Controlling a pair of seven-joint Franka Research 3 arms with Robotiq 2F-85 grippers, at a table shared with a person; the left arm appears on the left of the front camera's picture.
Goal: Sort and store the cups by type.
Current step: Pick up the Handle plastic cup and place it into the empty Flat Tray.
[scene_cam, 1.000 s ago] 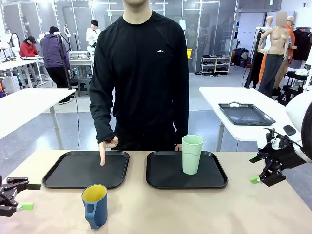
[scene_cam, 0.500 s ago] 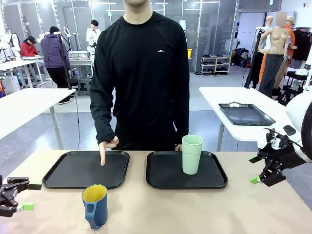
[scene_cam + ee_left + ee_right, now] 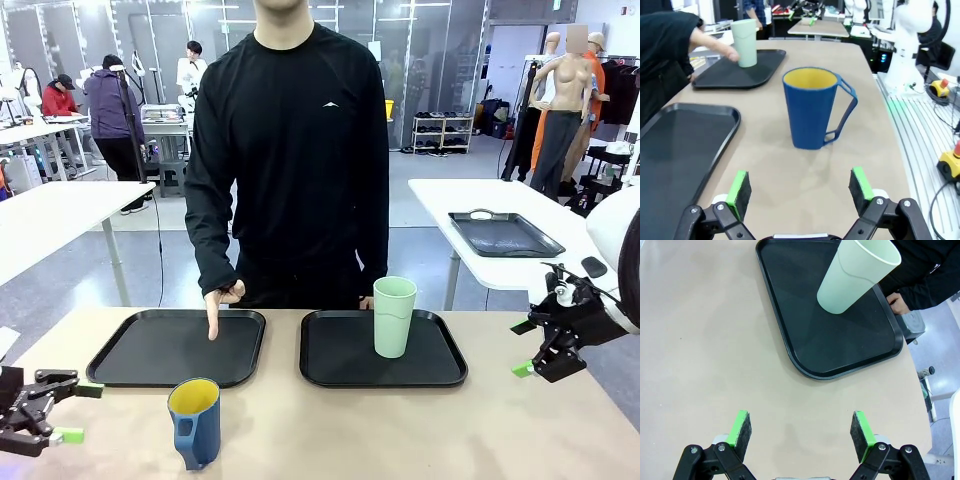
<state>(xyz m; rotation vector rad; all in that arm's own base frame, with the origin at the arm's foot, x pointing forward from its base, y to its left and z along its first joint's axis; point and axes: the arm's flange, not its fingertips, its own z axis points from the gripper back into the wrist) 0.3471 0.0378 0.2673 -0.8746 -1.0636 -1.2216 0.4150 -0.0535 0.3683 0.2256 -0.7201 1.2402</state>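
Beige tabletop (image 3: 400,430) carried two black trays side by side as a person in a black top stood at its far edge. One hand (image 3: 220,300) pointed a finger down at the left tray (image 3: 130,360). The left gripper (image 3: 801,187) hung above bare table with its green-padded fingers (image 3: 740,186) spread wide, holding nothing; the dark-blue mug (image 3: 812,107), yellow inside, stood upright straight ahead of them, handle toward the right-hand finger. The right gripper (image 3: 801,432) likewise gaped empty, and the mint-green tumbler (image 3: 855,275) stood upright on the right tray (image 3: 805,325) well beyond its fingertips.
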